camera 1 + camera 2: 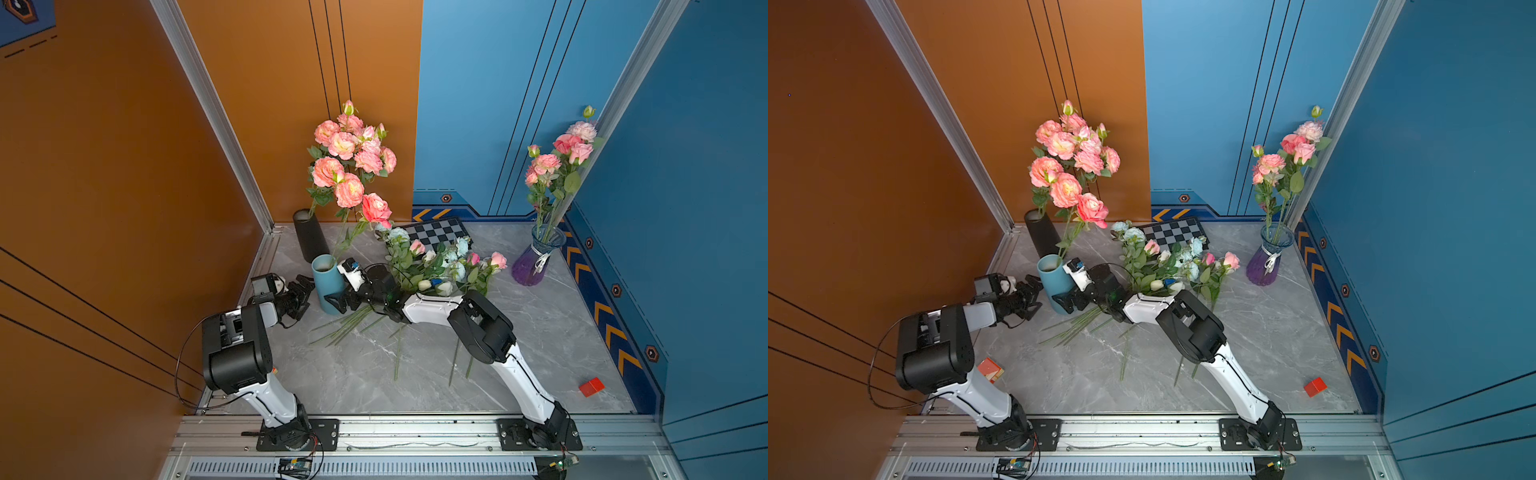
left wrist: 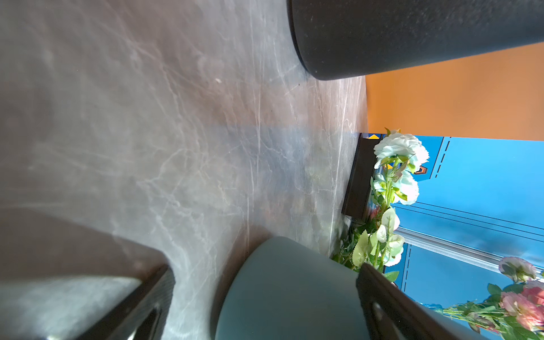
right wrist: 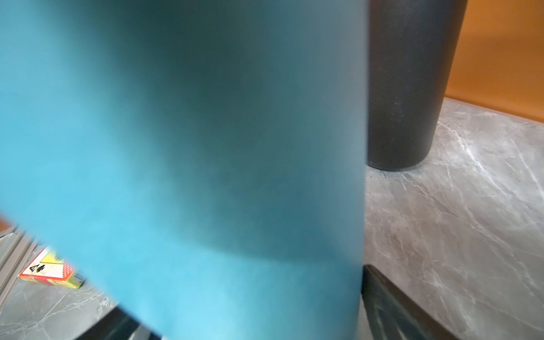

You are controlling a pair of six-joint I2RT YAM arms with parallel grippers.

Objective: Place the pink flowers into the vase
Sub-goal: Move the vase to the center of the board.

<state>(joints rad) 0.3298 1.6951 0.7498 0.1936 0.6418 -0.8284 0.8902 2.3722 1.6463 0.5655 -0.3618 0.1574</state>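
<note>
What I'm lining up on: the loose pink flowers (image 1: 498, 260) lie in a mixed heap near the middle of the desk's (image 1: 540, 332) far edge. Heads point toward the far-right corner, and the stems (image 1: 349, 326) fan back toward the near-left corner. So long axis = diagonal. The cut ends sit on the desk just on the near-edge side of the right jaws, partly under the R arm (image 1: 432, 307). R arm is clearly nearer. L arm (image 1: 274, 401) is by the left edge, w/ the teal vase (image 1: 328, 286) between it and the heap.

Both sets of jaws stand wide apart, no flower in either. The right jaws face the teal vase — in the right wrist view its wall (image 3: 206, 147) fills the gap between the fingers (image 3: 397, 309); can't tell if they touch it. The left jaws point at the same vase from the left-edge side, and its base (image 2: 288, 294) shows in the left wrist view. My read: R wrist has to turn off the vase and drop onto the stems.

One pink rose (image 1: 376, 210) already stands in the teal vase. More fill the black vase (image 1: 309, 237) in the far-left corner and the purple glass vase (image 1: 534, 266) in the far-right.

Hard to read: the heap mixes pinks w/ white roses (image 1: 444, 287) and pale blue sprays (image 1: 461, 247), and the R arm covers where stems meet heads — can't match a stem to a pink head. The right wrist view shows no flowers at all.
</note>
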